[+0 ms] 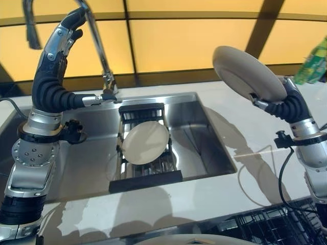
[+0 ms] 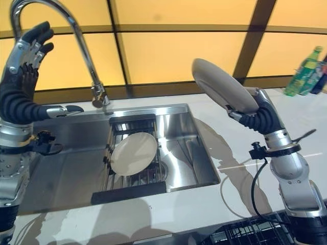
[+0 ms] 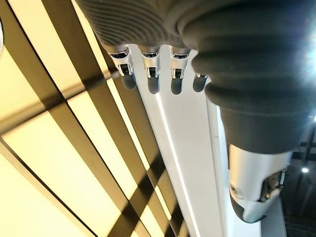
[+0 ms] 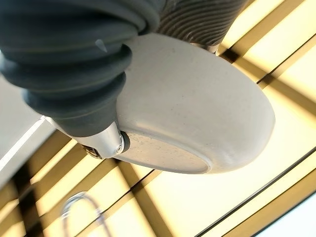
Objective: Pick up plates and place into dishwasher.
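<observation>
The right arm is bent up from the 4 o'clock corner, forearm rising and wrist cocked back. The right hand (image 2: pixel 251 111) is clamped on a plate (image 2: pixel 220 84), which it holds high above the counter (image 2: pixel 230 168), tilted, with the underside facing us. From the wrist camera you can see the thumb (image 4: pixel 106 143) pressed on the plate's rim while the rest of the hand wraps behind it, so it's definitely gripping.

The left arm stands nearly straight up at 9 o'clock. The left hand (image 2: pixel 28 46) is raised by the faucet (image 2: pixel 76 35) with fingers (image 3: pixel 150 79) stretched out and relaxed, holding nothing.

A second plate (image 2: pixel 134 153) sits down in the sink (image 2: pixel 196 153), leaning on a dark rack (image 2: pixel 130 176) around the middle of the scene, well apart from both hands. The dishwasher rack (image 2: pixel 245 232) peeks in at 5 o'clock, right under the right arm. Some bottles (image 2: pixel 306 69) stand at 2 o'clock on the counter's far end. The faucet arches over the sink's back edge between the left hand and the sink plate.
</observation>
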